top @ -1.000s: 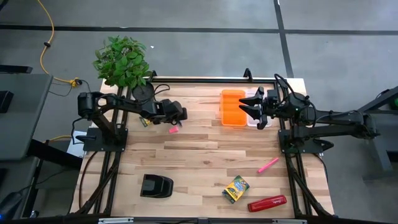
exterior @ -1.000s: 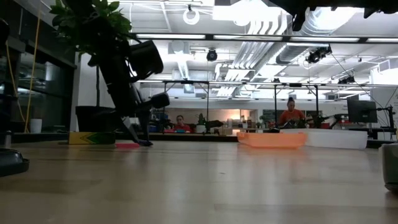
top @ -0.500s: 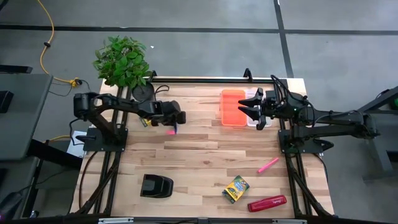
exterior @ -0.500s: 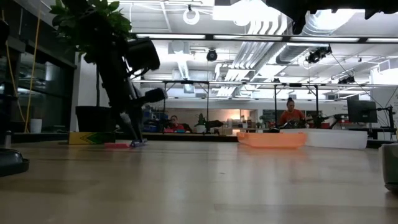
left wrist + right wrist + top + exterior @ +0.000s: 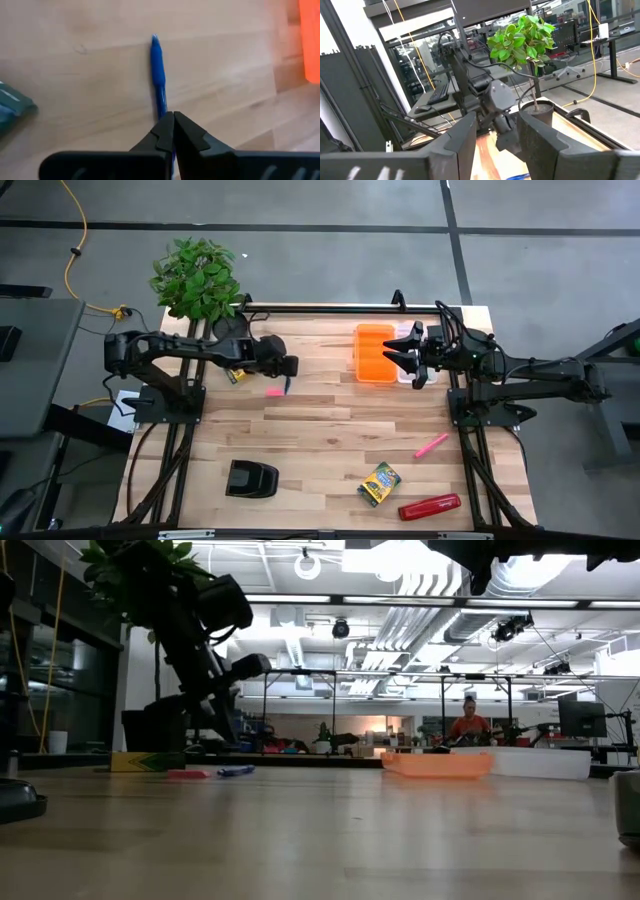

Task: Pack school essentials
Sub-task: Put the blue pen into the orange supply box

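Note:
A blue pen (image 5: 287,385) lies flat on the wooden table (image 5: 330,420), with a tiny pink eraser (image 5: 273,391) beside it; in the low view, the pen (image 5: 235,771) and eraser (image 5: 188,774) rest level on the tabletop. My left gripper (image 5: 173,117) is shut and hangs just above the pen's near end (image 5: 160,107), clear of it. One yellow-green crayon box (image 5: 235,376) sits by the left arm and another (image 5: 380,483) lies near the front. A pink pen (image 5: 431,445) lies at the right. My right gripper (image 5: 408,352) waits open, raised beside the orange tray (image 5: 375,352).
A red stapler (image 5: 430,507) lies at the front right and a black blocky object (image 5: 250,478) at the front left. A potted plant (image 5: 198,278) stands at the far left corner. A white tray (image 5: 545,762) sits beside the orange one.
My left gripper has shut at the table by the blue pen, then risen and drawn back a little toward the table's left edge, rolling at the wrist. The pen has stayed lying on the table and now shows beyond the fingertips.

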Action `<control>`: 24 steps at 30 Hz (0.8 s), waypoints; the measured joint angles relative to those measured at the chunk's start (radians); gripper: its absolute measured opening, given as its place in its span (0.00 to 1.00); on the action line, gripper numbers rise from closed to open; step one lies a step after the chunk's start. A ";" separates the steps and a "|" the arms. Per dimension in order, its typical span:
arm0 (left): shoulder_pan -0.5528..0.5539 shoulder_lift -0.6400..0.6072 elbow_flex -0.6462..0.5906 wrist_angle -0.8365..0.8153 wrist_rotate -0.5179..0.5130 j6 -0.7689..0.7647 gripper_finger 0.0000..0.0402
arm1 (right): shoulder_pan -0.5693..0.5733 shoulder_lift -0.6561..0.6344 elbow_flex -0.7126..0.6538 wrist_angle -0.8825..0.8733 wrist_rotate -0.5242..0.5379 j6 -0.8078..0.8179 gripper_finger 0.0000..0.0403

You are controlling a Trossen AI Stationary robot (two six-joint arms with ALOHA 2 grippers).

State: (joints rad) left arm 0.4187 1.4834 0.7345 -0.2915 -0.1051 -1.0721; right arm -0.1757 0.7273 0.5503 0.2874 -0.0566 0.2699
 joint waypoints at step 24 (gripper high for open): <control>-0.031 0.129 0.074 -0.015 -0.091 0.010 0.41 | 0.000 0.000 0.000 -0.008 0.000 0.018 0.33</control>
State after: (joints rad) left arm 0.3880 1.6128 0.8089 -0.3060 -0.1962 -1.0622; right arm -0.1759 0.7277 0.5503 0.2790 -0.0563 0.2882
